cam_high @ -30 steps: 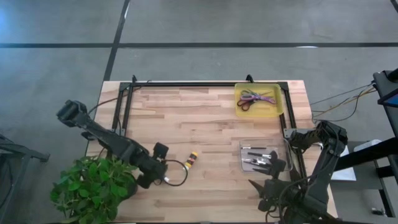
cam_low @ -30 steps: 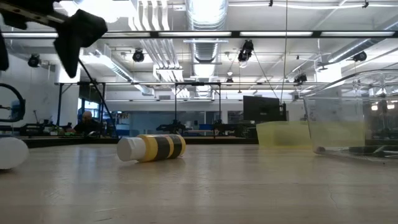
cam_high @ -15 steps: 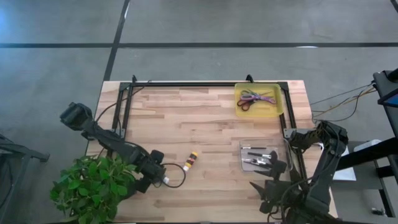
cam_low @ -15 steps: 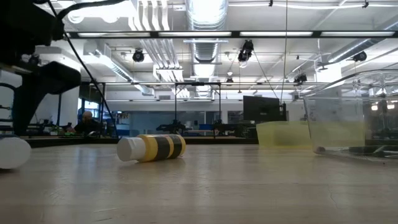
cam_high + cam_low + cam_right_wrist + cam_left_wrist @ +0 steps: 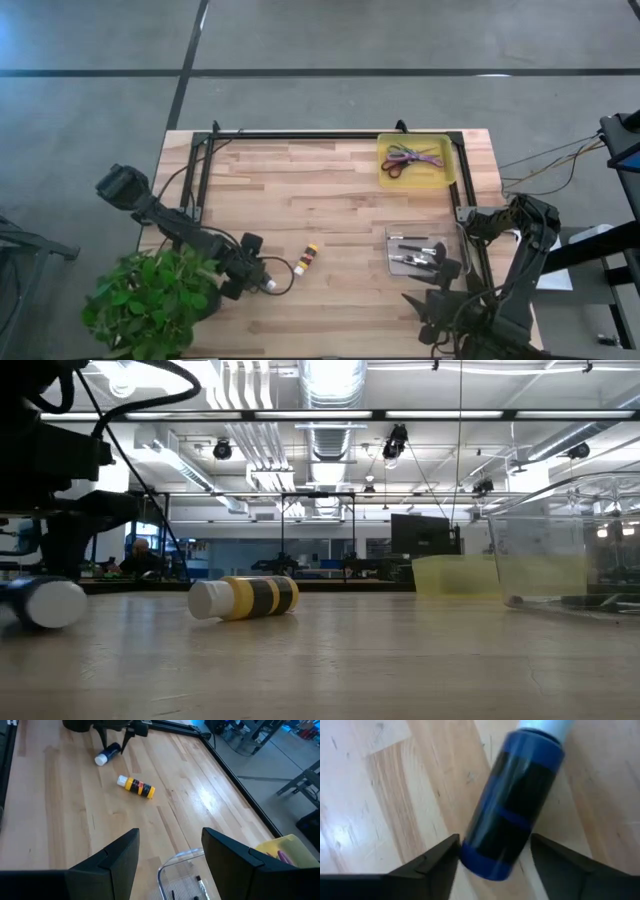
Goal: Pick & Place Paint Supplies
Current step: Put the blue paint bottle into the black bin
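Now 1 blue bottle lies between the left hand's parted fingers, 1 yellow bottle nearby.

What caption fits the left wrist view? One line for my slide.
Left gripper straddling a blue paint bottle with a pale cap, lying on the wooden table.

Left arm: matte black throughout, slim straight links joined by bulkier rounded joint housings, a blocky black housing at its outer end. A thin black cable loops from the wrist over the tabletop.

Left gripper: two flat, dark, wedge-shaped fingers with plain angular edges.

Right arm: same black finish, thick rounded elbow housing, angular links, pointed black parts at the near end.

Right gripper: two broad, dark, slab-like fingers with bevelled tips.

No markings or screws discernible.
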